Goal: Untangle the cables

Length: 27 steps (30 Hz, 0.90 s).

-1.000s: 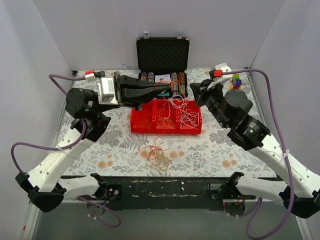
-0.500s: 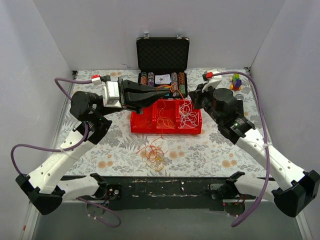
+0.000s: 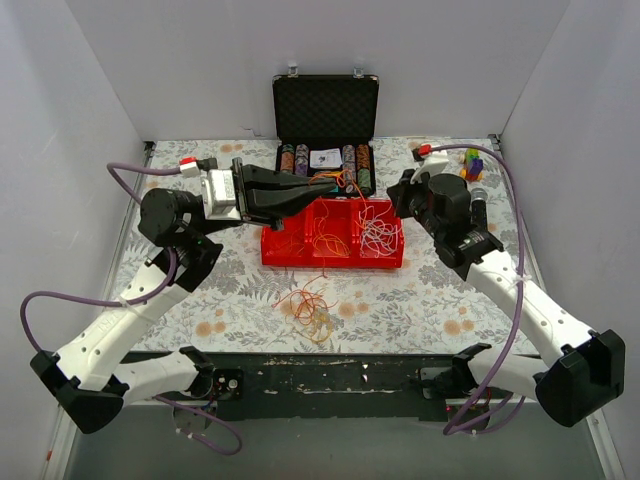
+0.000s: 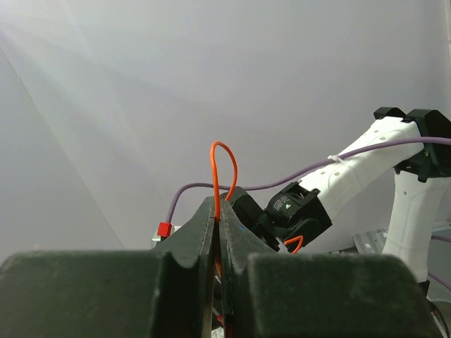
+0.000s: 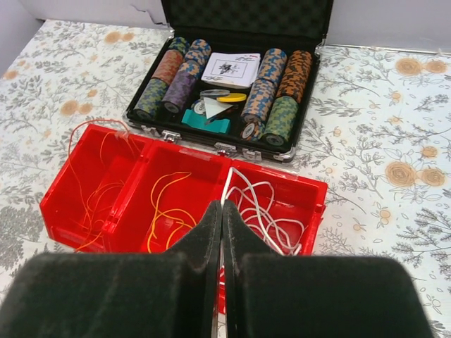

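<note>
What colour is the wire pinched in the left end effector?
Orange wire; the left wrist view shows it best.

The table (image 3: 430,300) is covered in a pale cloth printed with grey leaves and orange flowers, and a dark, scuffed strip (image 3: 330,375) runs along its near edge. Toward the middle sits a bright red plastic tray with three compartments (image 3: 330,262), one long side facing the near edge. Close behind it stands an open black hard-shell case (image 3: 326,100), lid raised upright; whether the two touch, I cannot tell. In front of the tray, apart from it, a loose tangle of thin orange and yellow wires (image 3: 310,305) lies on the cloth. By the far right corner is a small purple and yellow object (image 3: 473,163), too small to make out.
</note>
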Available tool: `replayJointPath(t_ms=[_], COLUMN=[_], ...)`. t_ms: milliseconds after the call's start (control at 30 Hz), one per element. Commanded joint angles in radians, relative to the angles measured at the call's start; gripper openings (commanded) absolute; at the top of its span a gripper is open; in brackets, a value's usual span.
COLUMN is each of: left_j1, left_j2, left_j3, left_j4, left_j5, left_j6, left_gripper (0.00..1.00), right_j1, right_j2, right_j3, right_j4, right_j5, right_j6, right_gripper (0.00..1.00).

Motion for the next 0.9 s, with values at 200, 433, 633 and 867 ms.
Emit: replayJointPath(t_ms=[200, 433, 633, 867], left_j1=[0.011, 0.01, 0.016, 0.014], left_j2=[-0.018, -0.012, -0.015, -0.014], left_j3=[-0.013, -0.005, -0.019, -0.027], left_j4=[0.023, 0.018, 0.029, 0.027], left_j5=[-0.008, -0.006, -0.008, 0.0], left_j6=[0.008, 0.005, 0.005, 0.005], left_gripper=[0.0, 0.0, 0.0, 0.0], right_j1=[-0.037, -0.052, -0.052, -0.052], right_j2=[0.033, 0.134, 0.12, 0.063], right_j3=[0.02, 0.239, 0.174, -0.038], right_j4=[0.073, -0.002, 0.022, 0.078], right_j5=[-0.007, -0.005, -0.059, -0.125], right_j6=[-0.012, -0.13, -0.081, 0.018], right_gripper=[0.01, 0.01, 0.01, 0.01])
